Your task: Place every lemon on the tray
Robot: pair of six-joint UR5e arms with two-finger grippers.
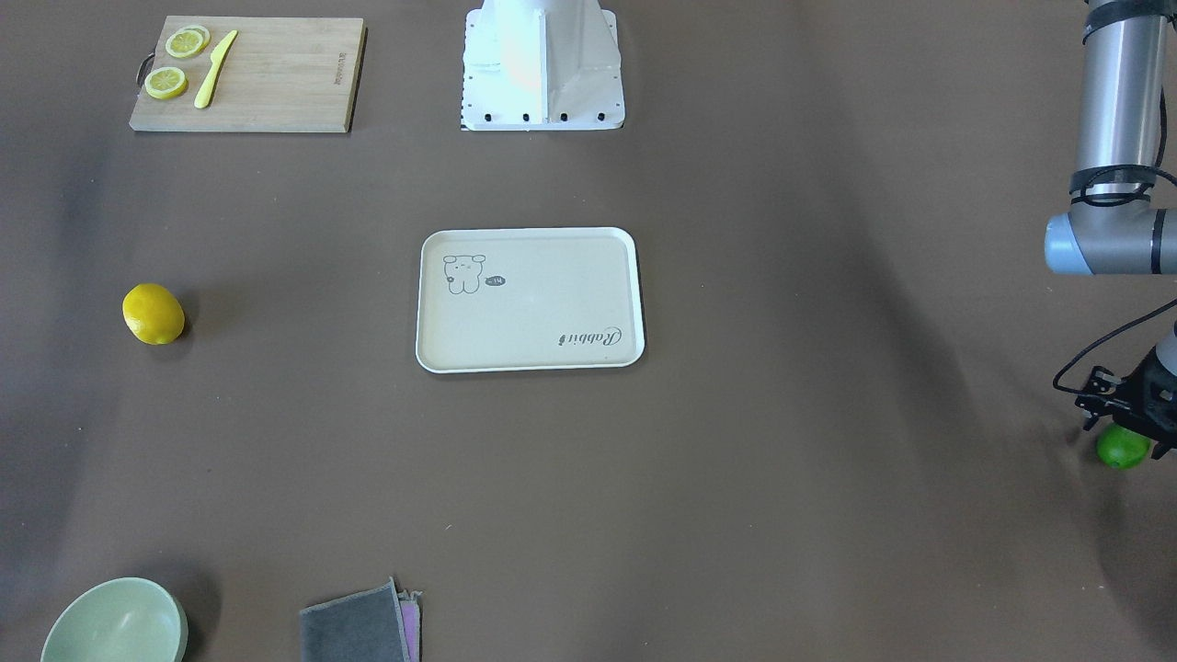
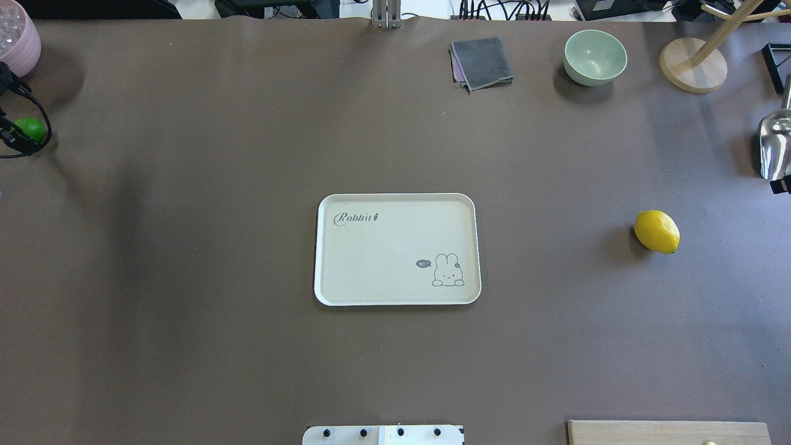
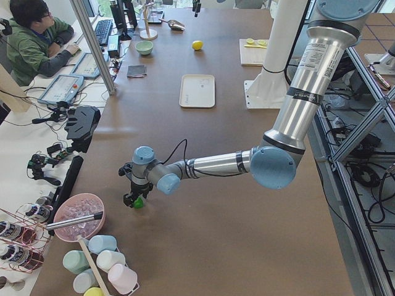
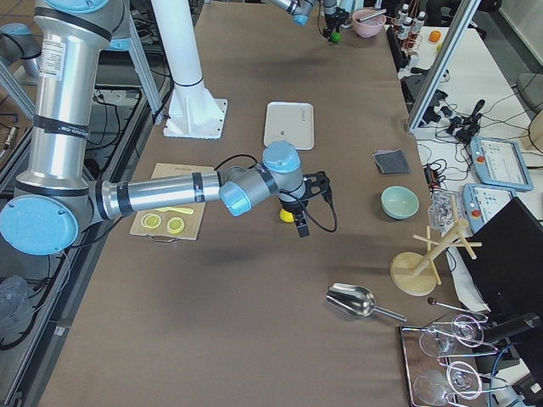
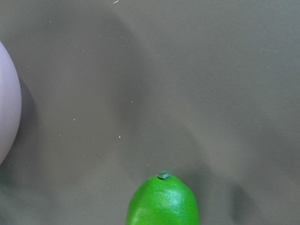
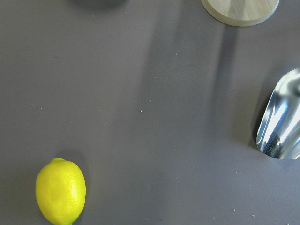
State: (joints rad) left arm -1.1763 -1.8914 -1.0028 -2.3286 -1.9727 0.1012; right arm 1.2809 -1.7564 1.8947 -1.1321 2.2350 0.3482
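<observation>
A brown tabletop [image 2: 185,278] is seen from above, with a cream tray [image 2: 383,259] lying flat at its centre. Nothing is carried on the tray; a rabbit drawing and the word "Rabbit" are printed on it.

The 2 lemons are both placed on the tabletop, well apart from the tray and on opposite sides of it. The green lemon [image 2: 31,128] is found at the far left edge, near a pink bowl [image 2: 18,37]. The left gripper [image 3: 132,198] is lowered right at this fruit, and its jaws are spread wide. In the left wrist view only the fruit's stem end is shown, with no fingers in sight.

The yellow lemon [image 2: 656,231] is seen on the right side. The right gripper [image 4: 299,222] is held just above it; its jaws are spread wide too.

A metal scoop [image 6: 281,117] is seen beyond the yellow lemon. A green bowl [image 2: 594,57] and a folded grey cloth [image 2: 482,62] are set along the far edge. 2 lemon slices [image 1: 187,41] and a yellow knife [image 1: 216,69] are laid on a wooden cutting board [image 1: 276,74].
</observation>
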